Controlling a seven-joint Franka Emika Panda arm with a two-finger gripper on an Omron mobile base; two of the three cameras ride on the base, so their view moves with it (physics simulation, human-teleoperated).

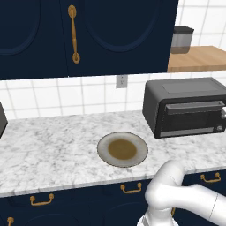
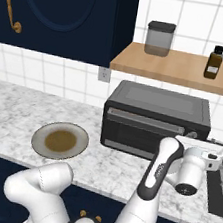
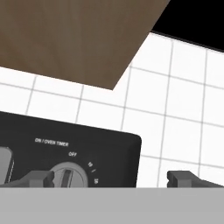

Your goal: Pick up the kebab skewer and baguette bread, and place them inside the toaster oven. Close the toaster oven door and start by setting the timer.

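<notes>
The toaster oven [image 1: 176, 95] [image 2: 160, 103] stands at the back right of the marble counter. The toaster oven door [image 1: 190, 117] [image 2: 140, 134] is shut, its grey bar handle along the top edge. My gripper [image 2: 200, 143] [image 3: 113, 179] hovers at the oven's right front end, open with nothing between its fingers. In the hand view the round timer [image 3: 67, 176] sits under the "ON / OVEN TIMER" print, just right of my left fingertip [image 3: 41, 178]; the right fingertip [image 3: 183, 178] is past the oven's side. The kebab skewer and baguette bread are hidden.
A grey plate [image 1: 103, 148] [image 2: 38, 140] with a brown centre lies left of the oven. A wooden shelf [image 2: 175, 70] above carries a canister [image 2: 159, 38] and a brown bottle [image 2: 214, 62]. A black stovetop [image 2: 221, 188] lies to the right.
</notes>
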